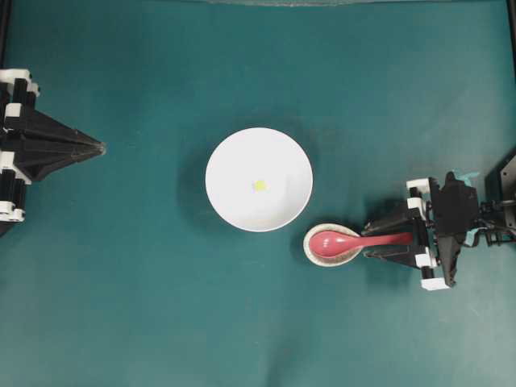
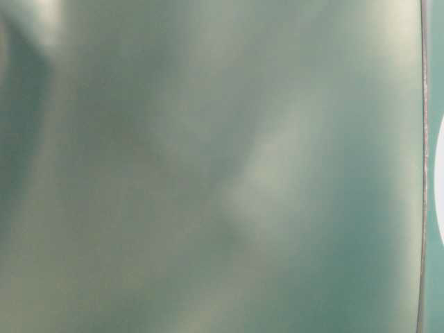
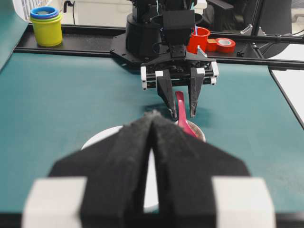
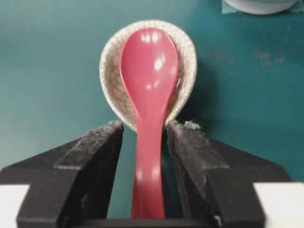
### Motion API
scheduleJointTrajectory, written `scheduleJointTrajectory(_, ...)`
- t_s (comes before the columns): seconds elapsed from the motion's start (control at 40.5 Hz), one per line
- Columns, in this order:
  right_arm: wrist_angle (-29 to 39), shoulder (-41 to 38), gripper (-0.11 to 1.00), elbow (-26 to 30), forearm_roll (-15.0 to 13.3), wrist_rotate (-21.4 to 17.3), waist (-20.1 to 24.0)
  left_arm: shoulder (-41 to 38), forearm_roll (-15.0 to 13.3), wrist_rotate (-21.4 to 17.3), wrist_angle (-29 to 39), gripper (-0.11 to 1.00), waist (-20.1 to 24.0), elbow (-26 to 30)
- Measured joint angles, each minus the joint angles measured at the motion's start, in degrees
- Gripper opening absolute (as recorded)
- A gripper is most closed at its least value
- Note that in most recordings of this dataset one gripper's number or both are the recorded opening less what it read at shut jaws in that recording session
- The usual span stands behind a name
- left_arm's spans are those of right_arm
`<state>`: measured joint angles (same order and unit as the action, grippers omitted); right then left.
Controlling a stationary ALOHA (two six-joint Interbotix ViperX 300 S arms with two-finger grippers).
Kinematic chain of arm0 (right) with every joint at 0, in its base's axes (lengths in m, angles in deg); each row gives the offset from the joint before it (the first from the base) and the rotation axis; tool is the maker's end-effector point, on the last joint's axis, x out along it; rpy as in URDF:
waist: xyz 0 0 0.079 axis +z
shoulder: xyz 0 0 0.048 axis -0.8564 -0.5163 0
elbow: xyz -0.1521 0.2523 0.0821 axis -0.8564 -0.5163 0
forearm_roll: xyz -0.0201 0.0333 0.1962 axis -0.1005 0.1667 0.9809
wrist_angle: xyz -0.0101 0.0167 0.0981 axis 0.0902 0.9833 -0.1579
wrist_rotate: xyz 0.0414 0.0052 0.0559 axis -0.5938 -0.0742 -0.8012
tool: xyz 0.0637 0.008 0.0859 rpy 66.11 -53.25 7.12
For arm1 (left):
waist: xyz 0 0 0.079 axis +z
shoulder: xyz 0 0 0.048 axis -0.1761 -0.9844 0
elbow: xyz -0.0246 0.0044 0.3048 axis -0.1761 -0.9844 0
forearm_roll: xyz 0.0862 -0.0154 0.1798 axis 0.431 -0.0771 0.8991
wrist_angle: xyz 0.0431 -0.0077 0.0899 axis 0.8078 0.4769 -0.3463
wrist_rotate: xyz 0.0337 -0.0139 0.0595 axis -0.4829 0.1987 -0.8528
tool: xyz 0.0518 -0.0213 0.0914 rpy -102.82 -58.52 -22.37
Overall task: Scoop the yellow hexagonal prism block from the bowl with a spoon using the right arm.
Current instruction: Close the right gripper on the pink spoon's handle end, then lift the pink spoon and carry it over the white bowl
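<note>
Overhead: two bowls, one spoon, one block

The overhead view looks straight down on the whole teal table. The table-level view is pressed against a blurred green surface, catching only a white sliver at its right edge. The left wrist view faces across the table toward the right arm; the right wrist view looks closely down at the spoon, which the overhead and left wrist views share.

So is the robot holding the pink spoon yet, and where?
Not yet. The right gripper is open, its fingers on either side of the spoon handle without pinching it. The left gripper is shut and holds nothing.
</note>
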<state>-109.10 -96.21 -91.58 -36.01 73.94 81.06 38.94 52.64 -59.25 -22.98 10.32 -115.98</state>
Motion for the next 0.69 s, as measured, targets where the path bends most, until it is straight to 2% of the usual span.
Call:
scheduleJointTrajectory(0.444,0.00,-0.26,0.49,-0.09,0.26,-0.09,0.00,0.00,0.09,0.00,0.00,-0.01,0.09,0.00)
scheduleJointTrajectory(0.593,0.00,-0.26,0.42,-0.09,0.26,0.00,0.00,0.00,0.09,0.00,0.00,-0.01,0.09,0.00)
scheduleJointTrajectory(0.691,0.00,-0.26,0.31,-0.09,0.26,-0.09,0.00,0.00,0.09,0.00,0.00,-0.01,0.09,0.00)
